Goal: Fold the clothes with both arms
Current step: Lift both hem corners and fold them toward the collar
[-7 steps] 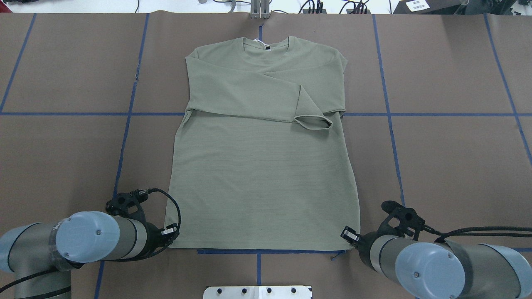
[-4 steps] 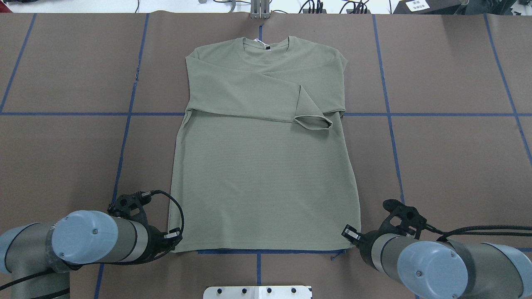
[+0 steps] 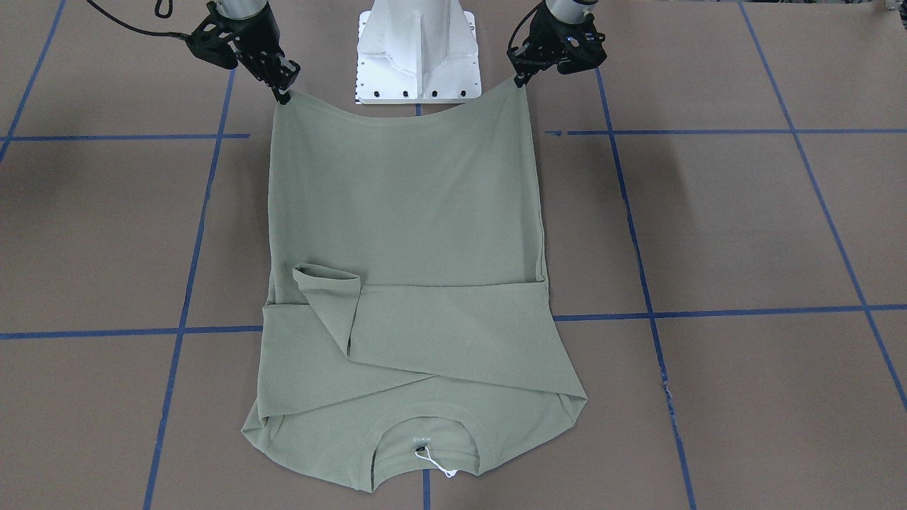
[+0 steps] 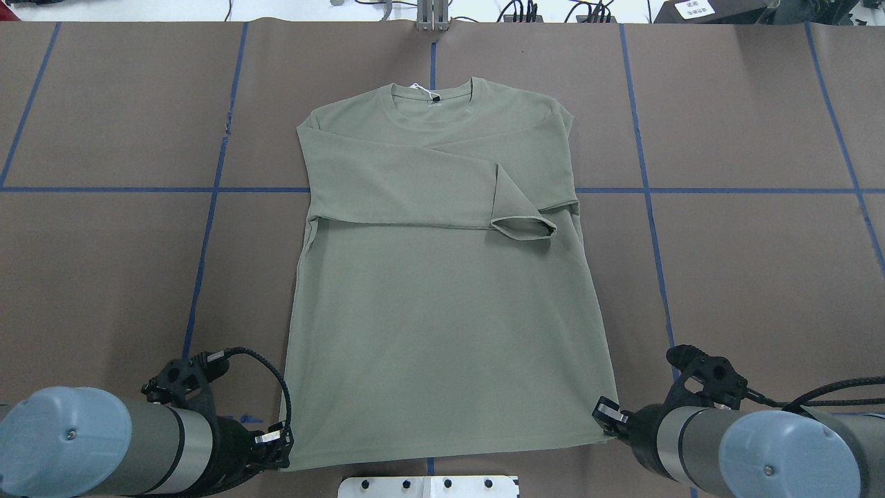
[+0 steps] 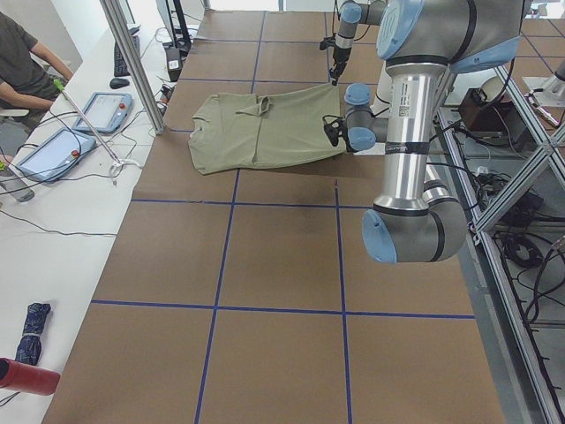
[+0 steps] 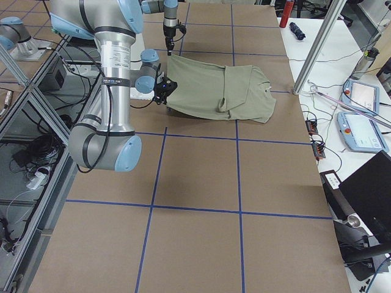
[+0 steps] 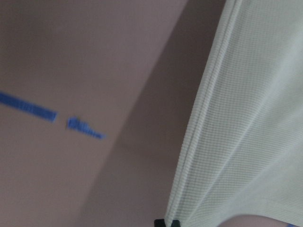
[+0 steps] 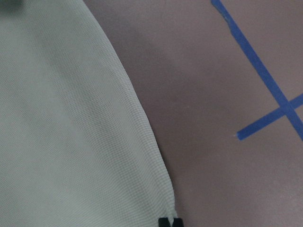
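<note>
The sage-green long-sleeved shirt (image 4: pixel 442 311) lies face up on the brown table, collar and white tag (image 4: pixel 418 88) at the far end, sleeves folded across the chest. My left gripper (image 4: pixel 280 443) is shut on the near left hem corner. My right gripper (image 4: pixel 607 415) is shut on the near right hem corner. In the front-facing view the left gripper (image 3: pixel 521 79) and the right gripper (image 3: pixel 283 95) hold the hem raised and stretched between them. Each wrist view shows cloth (image 7: pixel 246 142) (image 8: pixel 71 142) pinched at the fingertips.
The white pedestal base (image 3: pixel 418 49) stands just behind the held hem, and its plate (image 4: pixel 429 486) shows at the near edge. Blue tape lines (image 4: pixel 207 228) grid the brown table. A metal post (image 4: pixel 433 17) stands at the far edge. A side desk with tablets (image 5: pixel 97 110) has a person (image 5: pixel 22 62) sitting at it.
Both grippers have moved toward the robot's base with the hem corners. The whole shirt has slid the same way, and its collar lies farther from the far edge.
</note>
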Controlling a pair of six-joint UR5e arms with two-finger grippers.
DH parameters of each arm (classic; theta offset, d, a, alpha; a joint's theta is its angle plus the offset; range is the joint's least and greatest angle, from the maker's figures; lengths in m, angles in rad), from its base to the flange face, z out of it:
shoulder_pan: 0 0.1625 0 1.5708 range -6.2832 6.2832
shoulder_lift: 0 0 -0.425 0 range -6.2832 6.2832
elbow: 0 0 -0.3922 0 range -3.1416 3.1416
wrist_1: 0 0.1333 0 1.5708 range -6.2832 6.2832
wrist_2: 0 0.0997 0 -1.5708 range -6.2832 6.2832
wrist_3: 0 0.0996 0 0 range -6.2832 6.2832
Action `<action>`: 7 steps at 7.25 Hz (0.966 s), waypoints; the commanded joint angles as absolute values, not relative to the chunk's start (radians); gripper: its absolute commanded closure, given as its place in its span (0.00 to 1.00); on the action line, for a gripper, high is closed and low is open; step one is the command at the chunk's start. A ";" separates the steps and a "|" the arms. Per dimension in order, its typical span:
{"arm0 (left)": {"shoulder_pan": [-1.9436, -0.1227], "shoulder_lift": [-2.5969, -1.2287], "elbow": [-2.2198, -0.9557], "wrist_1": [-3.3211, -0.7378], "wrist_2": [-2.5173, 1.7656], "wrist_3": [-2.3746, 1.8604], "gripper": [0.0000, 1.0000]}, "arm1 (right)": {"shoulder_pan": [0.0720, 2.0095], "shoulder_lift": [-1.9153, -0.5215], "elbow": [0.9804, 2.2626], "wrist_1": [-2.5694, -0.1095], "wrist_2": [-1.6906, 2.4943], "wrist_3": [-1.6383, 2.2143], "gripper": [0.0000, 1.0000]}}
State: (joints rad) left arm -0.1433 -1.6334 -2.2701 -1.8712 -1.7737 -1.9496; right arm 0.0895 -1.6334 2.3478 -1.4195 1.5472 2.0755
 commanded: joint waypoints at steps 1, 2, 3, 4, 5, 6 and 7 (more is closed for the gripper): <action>-0.144 -1.628 -2.380 -1.839 -1.781 -1.989 1.00 | 0.106 -1.666 2.434 -1.420 1.557 2.075 1.00; -0.203 -1.640 -2.399 -1.823 -1.789 -1.979 1.00 | 0.194 -1.660 2.430 -1.427 1.559 2.056 1.00; -0.304 -1.696 -2.375 -1.813 -1.790 -1.932 1.00 | 0.266 -1.649 2.398 -1.427 1.559 1.951 1.00; -0.416 -1.759 -2.294 -1.812 -1.790 -1.793 1.00 | 0.355 -1.566 2.335 -1.430 1.563 1.830 1.00; -0.486 -1.794 -2.193 -1.813 -1.790 -1.698 1.00 | 0.445 -1.469 2.236 -1.446 1.598 1.753 1.00; -0.542 -1.854 -2.109 -1.813 -1.789 -1.642 1.00 | 0.559 -1.333 2.107 -1.468 1.686 1.702 1.00; -0.595 -1.912 -2.018 -1.818 -1.787 -1.613 1.00 | 0.649 -1.237 1.983 -1.474 1.753 1.625 1.00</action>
State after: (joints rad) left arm -0.5217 -1.8409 -2.1304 -1.8143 -1.7887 -1.6711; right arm 0.5260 -1.3712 2.1365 -1.4601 1.6683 1.7169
